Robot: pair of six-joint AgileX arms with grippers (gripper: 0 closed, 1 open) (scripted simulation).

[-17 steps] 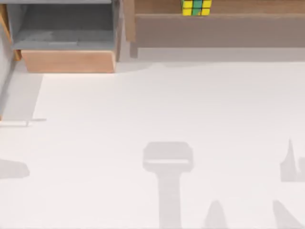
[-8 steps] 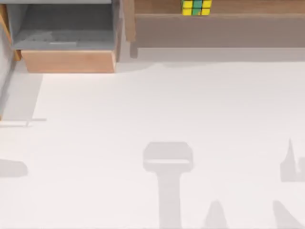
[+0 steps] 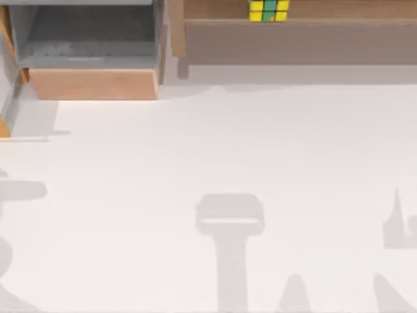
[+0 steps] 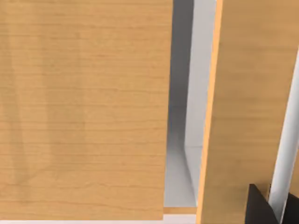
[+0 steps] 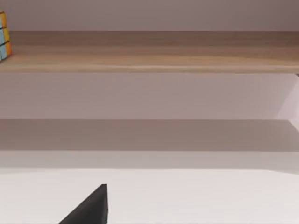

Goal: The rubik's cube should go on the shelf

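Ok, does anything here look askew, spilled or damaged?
Nothing stands out. The rubik's cube sits square and upright on the shelf, and the wooden box to its left looks intact on the table.

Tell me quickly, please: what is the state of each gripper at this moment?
Left gripper: cannot be told; it is close to the wooden box.
Right gripper: cannot be told; it faces the shelf, where the rubik's cube sits.
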